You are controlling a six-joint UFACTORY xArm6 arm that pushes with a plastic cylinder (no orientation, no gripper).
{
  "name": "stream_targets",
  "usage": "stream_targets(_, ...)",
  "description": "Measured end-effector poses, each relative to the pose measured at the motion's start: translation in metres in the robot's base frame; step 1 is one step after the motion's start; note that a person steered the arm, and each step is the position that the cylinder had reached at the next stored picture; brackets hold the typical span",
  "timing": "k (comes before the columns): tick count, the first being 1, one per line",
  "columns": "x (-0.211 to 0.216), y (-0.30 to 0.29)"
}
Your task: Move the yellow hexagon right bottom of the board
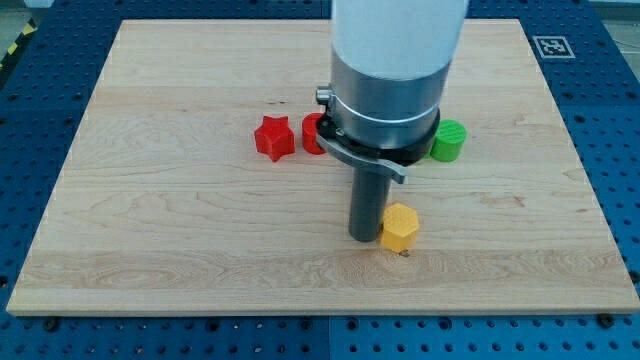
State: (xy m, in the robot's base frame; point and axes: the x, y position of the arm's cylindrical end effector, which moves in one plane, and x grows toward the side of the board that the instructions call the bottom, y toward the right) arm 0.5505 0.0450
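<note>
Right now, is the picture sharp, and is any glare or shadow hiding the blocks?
Camera view: sharp and evenly lit; soft sheen on the arm's grey housing; no glare on the board; my tip casts little shadow beside the yellow hexagon.

Probably a robotics lab: a wooden board [150,200] on a blue perforated bench [620,120], fiducial marker [553,46] at its corner.

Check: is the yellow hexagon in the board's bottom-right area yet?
Not yet. The yellow hexagon lies low but near mid-width of the board, my tip against its left side.
</note>
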Motion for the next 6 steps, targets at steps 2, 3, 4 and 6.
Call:
stream_targets(2, 0.000, 0.041)
stream_targets(3, 0.000, 0.057)
stream_targets(4, 0.000, 0.074)
stream_targets(6, 0.000, 0.113)
